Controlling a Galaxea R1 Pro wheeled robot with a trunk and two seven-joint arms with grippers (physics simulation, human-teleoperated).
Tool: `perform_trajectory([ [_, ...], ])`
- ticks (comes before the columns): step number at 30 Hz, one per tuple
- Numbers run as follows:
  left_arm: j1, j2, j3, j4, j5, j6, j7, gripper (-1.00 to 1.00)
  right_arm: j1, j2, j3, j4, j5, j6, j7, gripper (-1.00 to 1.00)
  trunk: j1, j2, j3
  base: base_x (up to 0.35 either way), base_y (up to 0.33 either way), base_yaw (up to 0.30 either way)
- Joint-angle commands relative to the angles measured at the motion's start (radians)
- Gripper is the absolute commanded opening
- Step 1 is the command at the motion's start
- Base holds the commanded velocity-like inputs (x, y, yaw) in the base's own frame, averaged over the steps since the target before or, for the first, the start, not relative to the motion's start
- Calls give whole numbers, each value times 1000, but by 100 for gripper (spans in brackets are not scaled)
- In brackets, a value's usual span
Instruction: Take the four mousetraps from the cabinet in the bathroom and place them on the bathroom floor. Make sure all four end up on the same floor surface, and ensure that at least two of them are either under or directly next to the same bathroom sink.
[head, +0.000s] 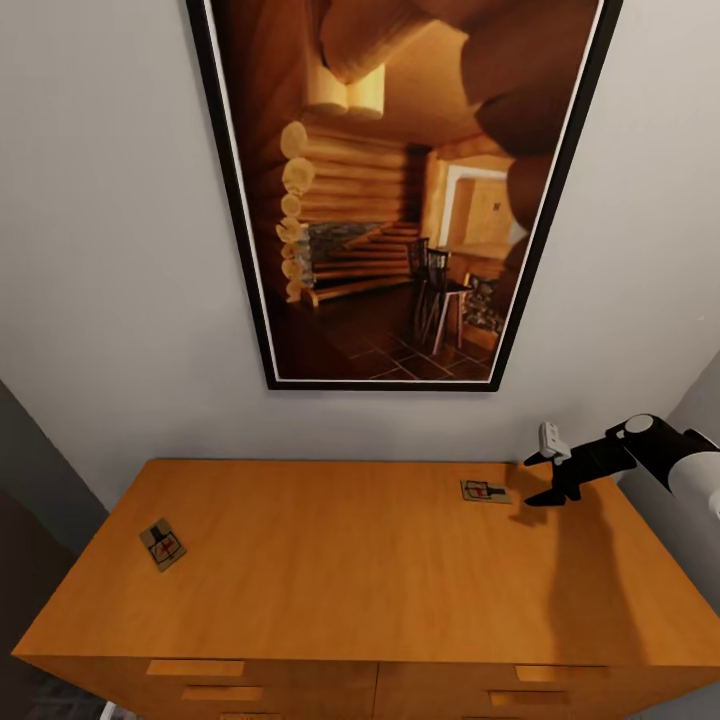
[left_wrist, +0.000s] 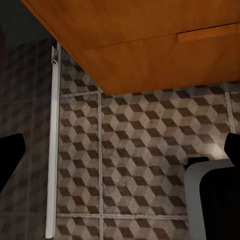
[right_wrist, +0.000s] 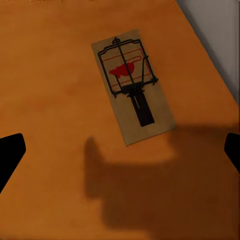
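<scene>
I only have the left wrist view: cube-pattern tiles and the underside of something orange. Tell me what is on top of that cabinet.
Observer: Two mousetraps lie flat on the cabinet top. One mousetrap sits near its left end, the other mousetrap near the back right.
Operator: Report where the right gripper is.
Observer: The right gripper hangs just right of the back-right trap, fingers spread, holding nothing.
Operator: Confirm the trap is lined up from that wrist.
Observer: In the right wrist view the trap lies ahead of the fingertips, not between them, with the gripper's shadow touching its near end.
Operator: Describe what is behind the cabinet.
Observer: A black-framed picture of a log cabin interior hangs on the wall.
</scene>
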Motion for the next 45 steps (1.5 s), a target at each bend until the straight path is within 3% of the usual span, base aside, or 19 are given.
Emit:
perform_trajectory([
  [1, -2, 0, -9, 3, 2, -5, 6, 100, -1, -1, -5, -3, 8, -6, 2, 100, 1, -2, -2, 0, 0, 0],
  [31, -2, 1, -9, 3, 3, -5, 6, 100, -1, 0, -6, -17, -24, -6, 2, 100, 1, -2, -2, 67, 0, 0],
  [45, -2, 1, -8, 3, 3, -5, 6, 100, -1, 5, -4, -6, -79, -4, 20, 100, 1, -2, -2, 0, 0, 0],
])
